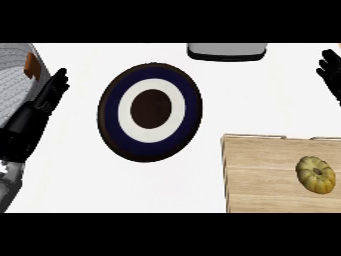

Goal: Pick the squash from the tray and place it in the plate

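Both hands, left [49,92] and right [340,75], hang open, so the squash [315,174] on the tray [261,170] awaits a right-hand reach before the plate [150,111].

A white counter [276,100] fills the view. At its far edge, right of the middle, sits a grey appliance [226,51] with a dark base, cut off by the frame. On the far left is a large grey curved object [3,75], with a small orange piece [30,66] at its right rim.
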Motion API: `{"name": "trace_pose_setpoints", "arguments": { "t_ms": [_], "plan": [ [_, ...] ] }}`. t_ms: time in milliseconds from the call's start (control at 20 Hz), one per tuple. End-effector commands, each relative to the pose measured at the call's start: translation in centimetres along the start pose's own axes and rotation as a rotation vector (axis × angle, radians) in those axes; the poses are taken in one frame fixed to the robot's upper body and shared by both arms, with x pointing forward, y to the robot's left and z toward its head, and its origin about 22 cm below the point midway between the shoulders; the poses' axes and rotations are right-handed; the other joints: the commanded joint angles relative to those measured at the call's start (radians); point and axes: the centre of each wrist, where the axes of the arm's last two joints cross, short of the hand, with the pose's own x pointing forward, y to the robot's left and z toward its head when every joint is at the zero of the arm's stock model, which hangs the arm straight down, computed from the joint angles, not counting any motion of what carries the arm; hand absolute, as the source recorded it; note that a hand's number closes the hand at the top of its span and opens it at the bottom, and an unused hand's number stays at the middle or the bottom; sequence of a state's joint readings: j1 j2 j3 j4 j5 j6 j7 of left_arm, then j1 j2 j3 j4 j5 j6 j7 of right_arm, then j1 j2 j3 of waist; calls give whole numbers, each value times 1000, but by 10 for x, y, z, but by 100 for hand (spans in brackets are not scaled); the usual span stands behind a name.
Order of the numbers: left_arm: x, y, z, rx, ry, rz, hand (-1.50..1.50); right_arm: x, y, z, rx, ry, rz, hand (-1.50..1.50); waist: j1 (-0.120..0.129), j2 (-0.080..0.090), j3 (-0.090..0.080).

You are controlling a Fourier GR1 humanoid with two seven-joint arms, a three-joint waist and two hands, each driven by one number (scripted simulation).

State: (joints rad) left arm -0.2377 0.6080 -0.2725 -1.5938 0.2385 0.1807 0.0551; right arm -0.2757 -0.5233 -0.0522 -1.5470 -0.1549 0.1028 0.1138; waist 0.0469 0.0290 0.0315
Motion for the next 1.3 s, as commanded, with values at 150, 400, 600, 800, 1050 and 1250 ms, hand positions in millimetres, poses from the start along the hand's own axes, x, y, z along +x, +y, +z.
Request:
{"name": "trace_pose_setpoints", "arguments": {
  "t_ms": [150,400,600,800,1050,1250],
  "plan": [
    [-44,-10,15,99,95,66,0,-18,85,-21,142,242,-47,150,-22,-22,-33],
    [-69,-18,30,115,172,165,0,-21,89,-1,-131,83,382,-150,-51,-30,-36],
    [-107,-20,53,130,188,209,0,-64,138,54,-106,61,328,-150,-57,-28,-32],
    [-96,-2,51,123,198,204,0,-62,141,91,-126,33,405,-150,-54,-32,-32],
    [-105,-30,61,129,166,208,0,-13,116,97,-240,17,517,-150,-58,-35,-33],
    [-101,-17,43,130,198,209,0,-5,97,110,-181,167,711,-150,-64,-33,-34]
  ]
}}
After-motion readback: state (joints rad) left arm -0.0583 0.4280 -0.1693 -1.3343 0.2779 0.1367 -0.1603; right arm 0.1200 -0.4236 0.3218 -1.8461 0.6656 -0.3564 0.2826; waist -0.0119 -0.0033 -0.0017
